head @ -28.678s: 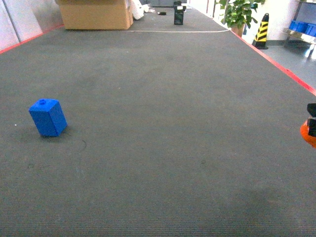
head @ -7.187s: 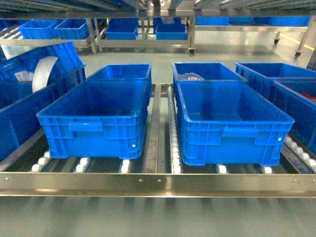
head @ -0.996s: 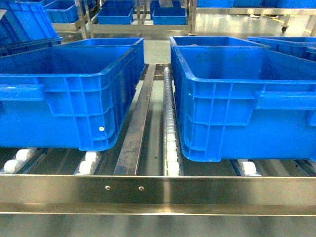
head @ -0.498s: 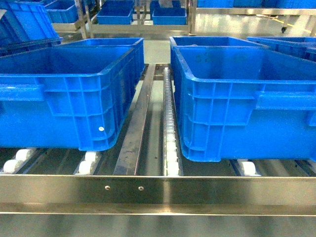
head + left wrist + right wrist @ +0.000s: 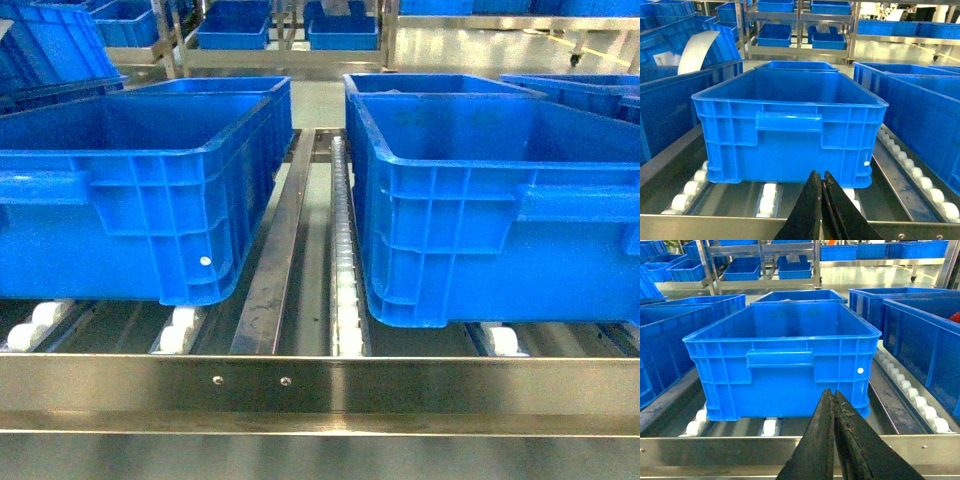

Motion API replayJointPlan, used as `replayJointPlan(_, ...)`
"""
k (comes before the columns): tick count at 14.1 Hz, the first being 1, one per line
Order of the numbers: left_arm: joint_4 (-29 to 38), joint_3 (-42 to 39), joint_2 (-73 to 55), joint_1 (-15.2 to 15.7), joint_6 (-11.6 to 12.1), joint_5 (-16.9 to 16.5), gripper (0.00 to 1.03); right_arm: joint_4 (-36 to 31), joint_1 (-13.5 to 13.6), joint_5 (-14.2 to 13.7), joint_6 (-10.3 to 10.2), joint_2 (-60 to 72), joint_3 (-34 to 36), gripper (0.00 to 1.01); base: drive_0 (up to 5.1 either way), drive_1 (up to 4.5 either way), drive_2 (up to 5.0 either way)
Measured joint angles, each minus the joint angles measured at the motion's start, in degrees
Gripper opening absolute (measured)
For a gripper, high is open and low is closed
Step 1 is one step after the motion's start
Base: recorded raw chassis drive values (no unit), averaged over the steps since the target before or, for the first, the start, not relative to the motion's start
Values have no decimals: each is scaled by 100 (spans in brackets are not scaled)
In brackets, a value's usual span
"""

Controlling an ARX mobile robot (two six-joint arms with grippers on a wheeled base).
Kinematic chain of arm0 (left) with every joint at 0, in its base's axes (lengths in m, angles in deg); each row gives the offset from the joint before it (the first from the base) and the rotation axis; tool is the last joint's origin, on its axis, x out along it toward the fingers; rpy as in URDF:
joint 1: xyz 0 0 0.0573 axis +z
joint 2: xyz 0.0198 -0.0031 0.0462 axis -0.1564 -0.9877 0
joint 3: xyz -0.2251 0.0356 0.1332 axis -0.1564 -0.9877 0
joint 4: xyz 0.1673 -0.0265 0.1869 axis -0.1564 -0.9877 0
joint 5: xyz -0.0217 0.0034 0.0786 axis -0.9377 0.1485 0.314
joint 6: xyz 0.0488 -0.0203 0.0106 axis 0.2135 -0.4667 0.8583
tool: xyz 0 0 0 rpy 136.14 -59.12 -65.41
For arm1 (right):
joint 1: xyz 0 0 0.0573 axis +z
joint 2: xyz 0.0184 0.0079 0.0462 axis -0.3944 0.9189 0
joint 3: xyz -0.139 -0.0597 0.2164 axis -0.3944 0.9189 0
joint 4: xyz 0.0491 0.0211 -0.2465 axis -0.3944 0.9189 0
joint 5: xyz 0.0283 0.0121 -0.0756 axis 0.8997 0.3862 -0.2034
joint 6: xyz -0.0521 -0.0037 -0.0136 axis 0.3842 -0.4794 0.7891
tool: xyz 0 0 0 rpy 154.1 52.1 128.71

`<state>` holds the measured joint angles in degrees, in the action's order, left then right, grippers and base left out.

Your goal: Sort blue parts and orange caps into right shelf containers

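Two of the right shelf containers stand side by side on the roller shelf: a left blue crate (image 5: 130, 220) and a right blue crate (image 5: 470, 230). No blue parts or orange caps are in view. My left gripper (image 5: 820, 174) is shut with nothing in it, low in front of the left crate (image 5: 790, 145). My right gripper (image 5: 831, 392) is also shut and empty, low in front of the right crate (image 5: 780, 385). Both point at the crates' near walls from outside the shelf's front rail. Neither gripper shows in the head view.
A steel front rail (image 5: 320, 385) runs across below the crates. White rollers (image 5: 345, 290) lie between them. More blue crates stand behind and beside (image 5: 920, 335). Something red (image 5: 955, 317) shows at the far right edge. A further rack (image 5: 800, 30) stands behind.
Over the last second nothing has visibly moved. Compared with seven seconds ago, the head view is closer to the two front crates.
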<state>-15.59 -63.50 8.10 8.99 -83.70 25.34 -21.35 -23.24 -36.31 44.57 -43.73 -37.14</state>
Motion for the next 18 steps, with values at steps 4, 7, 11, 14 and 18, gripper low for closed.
replayJointPlan(4,-678,0,699,0,0,0,2,1049,0,-4,0,-1097,-26,2,0,0,0)
replayJointPlan(7,-1064,0,1080,0,0,-2,2,1152,0,2,0,-1104,-2,2,0,0,0)
replayJointPlan(11,-2109,9,2157,0,0,-7,2,1143,0,2,0,-1104,-2,2,0,0,0)
replayJointPlan(14,-2218,2,2162,0,0,0,2,1143,0,0,2,-1104,-2,2,0,0,0)
replayJointPlan(18,-2234,2,2162,0,-11,0,27,1143,0,0,0,-1104,-2,28,0,0,0)
